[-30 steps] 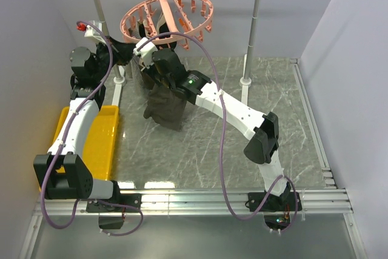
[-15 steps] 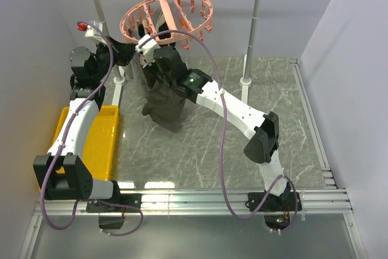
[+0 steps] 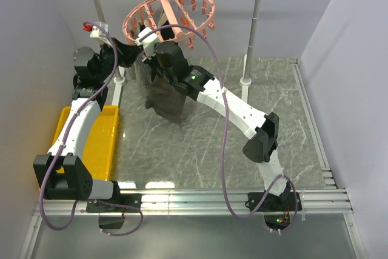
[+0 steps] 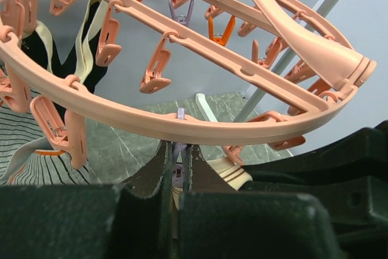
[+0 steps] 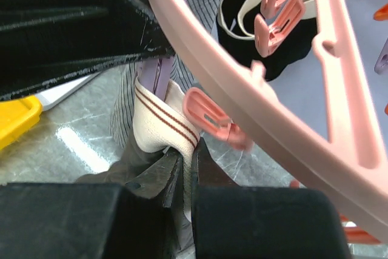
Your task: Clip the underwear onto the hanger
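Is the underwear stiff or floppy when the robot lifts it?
Probably floppy: the underwear hangs in loose folds below the right jaws. Likely light too, since those jaws hold it up by just a pinch of waistband. It might slip, as so little cloth is gripped.

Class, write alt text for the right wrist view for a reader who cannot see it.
The right hand, shut, pinches the beige striped waistband of dark grey-brown underwear, held up beside a lilac peg under the round salmon-pink plastic hanger.
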